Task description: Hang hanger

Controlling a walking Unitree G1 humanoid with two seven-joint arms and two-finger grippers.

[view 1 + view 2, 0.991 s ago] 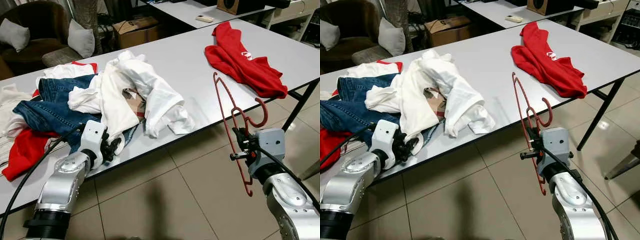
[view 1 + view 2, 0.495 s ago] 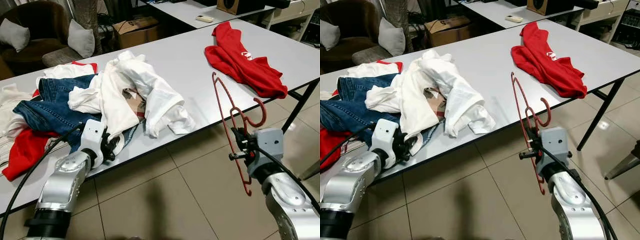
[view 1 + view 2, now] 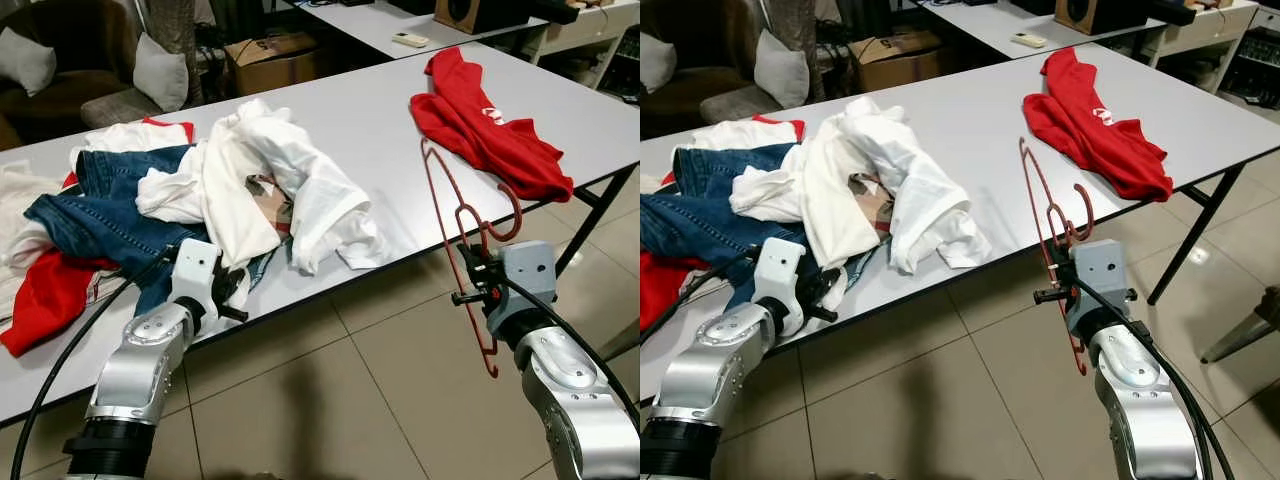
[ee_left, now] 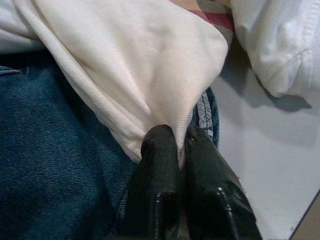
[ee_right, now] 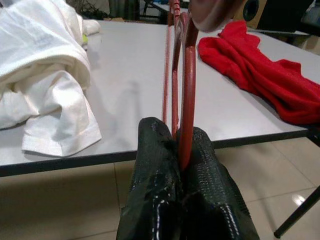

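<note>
Right gripper (image 3: 1058, 268) clamped tight on red hanger (image 3: 1044, 232), lifted beside table (image 3: 980, 120). Left gripper (image 3: 235, 293) pinching white shirt (image 4: 135, 70). Hanging not yet done; no rail visible.

The right tool (image 3: 478, 283) holds the hanger (image 3: 458, 235) before the surface (image 3: 380, 130) edge; the sweater (image 3: 487, 135) lies beyond it; the clothes pile (image 3: 200, 195) lies left, at the left tool (image 3: 232, 300).

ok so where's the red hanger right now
The red hanger is clamped in the right gripper, held upright off the table's near edge, below the red garment.
</note>
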